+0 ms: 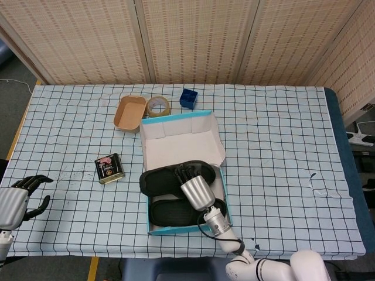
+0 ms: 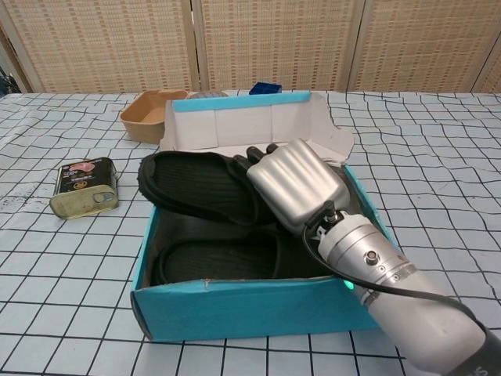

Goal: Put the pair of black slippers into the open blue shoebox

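Table (image 1: pixel 281 129) w/ checked cloth, wide, carrying everything. Blue shoebox (image 1: pixel 153 229) near centre, lid flap standing up at far side, open.

1 slipper (image 2: pixel 219 260) already flat on box floor. 2nd slipper (image 2: pixel 200 186) above it, tilted, heel end jutting out over left wall of box, toe end inside. Clamped by right hand (image 2: pixel 297 184), fingers curled over slipper's right part. Not yet seated.

Left hand (image 1: pixel 17 199) far off at near-left table edge, fingers apart, holding nothing.

Risks, by guess:
- Heel end catching on left wall if lowered as is; likely to push box sideways or leave slipper propped on rim. Needs shift to right 1st.
- Letting go while tilted: slipper prob. tips out to left, toward tin (image 2: pixel 78 186) beside box.
- Pressing down hard: cardboard wall may buckle, lid flap may fold in.
- Stacked on 1st slipper, 2nd may sit high & slide.

Farther back, right by lid flap: tan tray (image 1: pixel 129 113), tape roll (image 1: pixel 157 105), small blue block (image 1: pixel 187 97).
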`<action>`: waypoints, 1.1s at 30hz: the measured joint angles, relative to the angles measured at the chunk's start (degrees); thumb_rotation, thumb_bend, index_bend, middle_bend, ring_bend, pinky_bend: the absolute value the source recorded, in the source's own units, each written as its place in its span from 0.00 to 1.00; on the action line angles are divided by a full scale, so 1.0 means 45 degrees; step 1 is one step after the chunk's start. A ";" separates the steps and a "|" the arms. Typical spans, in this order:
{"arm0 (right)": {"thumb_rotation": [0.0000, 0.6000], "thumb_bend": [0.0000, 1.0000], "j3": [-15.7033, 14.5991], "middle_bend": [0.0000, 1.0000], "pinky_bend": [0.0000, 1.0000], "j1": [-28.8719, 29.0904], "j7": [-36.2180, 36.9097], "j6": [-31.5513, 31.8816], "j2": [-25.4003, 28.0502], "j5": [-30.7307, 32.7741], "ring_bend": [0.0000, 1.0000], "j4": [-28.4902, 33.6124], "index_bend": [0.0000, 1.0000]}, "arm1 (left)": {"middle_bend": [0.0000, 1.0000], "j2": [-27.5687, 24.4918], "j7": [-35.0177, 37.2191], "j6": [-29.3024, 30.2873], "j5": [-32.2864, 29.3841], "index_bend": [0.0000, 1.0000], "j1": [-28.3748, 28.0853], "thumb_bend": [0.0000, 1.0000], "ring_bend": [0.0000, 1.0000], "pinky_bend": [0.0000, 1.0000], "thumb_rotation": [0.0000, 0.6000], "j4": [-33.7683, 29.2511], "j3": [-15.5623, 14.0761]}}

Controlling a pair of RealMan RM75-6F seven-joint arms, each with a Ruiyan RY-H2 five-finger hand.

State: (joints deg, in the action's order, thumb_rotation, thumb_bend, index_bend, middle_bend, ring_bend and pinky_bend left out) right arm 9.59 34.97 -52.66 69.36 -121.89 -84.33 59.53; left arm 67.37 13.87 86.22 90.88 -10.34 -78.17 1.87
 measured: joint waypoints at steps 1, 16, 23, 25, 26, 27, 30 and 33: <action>1.00 0.06 0.0023 0.67 0.70 -0.0023 -0.0074 -0.0047 0.0066 0.0082 0.64 0.0203 0.57 | 0.31 0.0001 -0.0005 0.0001 0.0006 0.33 -0.0002 0.42 0.31 0.44 1.00 -0.0001 -0.0001; 1.00 0.06 0.0298 0.56 0.58 -0.0398 -0.2108 -0.0748 0.0885 0.2171 0.50 0.2605 0.43 | 0.31 0.0001 0.0031 -0.0040 -0.0059 0.33 -0.0010 0.42 0.31 0.44 1.00 0.0005 0.0024; 1.00 0.06 0.0507 0.43 0.43 -0.0479 -0.2754 -0.1135 0.1636 0.3518 0.34 0.4935 0.36 | 0.31 0.0003 0.0036 -0.0077 -0.0099 0.33 -0.0017 0.42 0.31 0.44 1.00 0.0016 0.0036; 1.00 0.06 0.0524 0.40 0.39 -0.0479 -0.2835 -0.1207 0.1904 0.3837 0.30 0.5581 0.34 | 0.31 0.0000 0.0032 -0.0076 -0.0101 0.33 -0.0021 0.42 0.31 0.44 1.00 0.0009 0.0044; 1.00 0.06 0.0525 0.38 0.36 -0.0470 -0.2910 -0.1239 0.2096 0.4049 0.27 0.5993 0.32 | 0.31 0.0001 0.0025 -0.0072 -0.0095 0.33 -0.0021 0.42 0.31 0.44 1.00 0.0010 0.0043; 1.00 0.06 0.0521 0.37 0.36 -0.0459 -0.2986 -0.1250 0.2241 0.4205 0.25 0.6282 0.31 | 0.31 0.0005 0.0016 -0.0067 -0.0088 0.33 -0.0020 0.42 0.31 0.44 1.00 0.0009 0.0039; 1.00 0.06 0.0480 0.32 0.35 -0.0392 -0.3327 -0.1183 0.2654 0.4675 0.18 0.7076 0.25 | 0.31 0.0013 -0.0015 -0.0050 -0.0063 0.33 -0.0007 0.42 0.31 0.44 1.00 0.0006 0.0019; 1.00 0.06 0.0448 0.28 0.35 -0.0281 -0.3619 -0.1006 0.2923 0.5012 0.14 0.7640 0.19 | 0.31 0.0019 -0.0043 -0.0036 -0.0057 0.33 -0.0010 0.42 0.31 0.44 1.00 -0.0004 0.0027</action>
State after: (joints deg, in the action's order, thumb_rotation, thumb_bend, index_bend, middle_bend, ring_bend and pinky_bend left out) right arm 11.61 33.71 -68.94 64.83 -108.74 -61.78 93.91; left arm 67.45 13.68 86.06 90.62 -10.38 -78.19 1.99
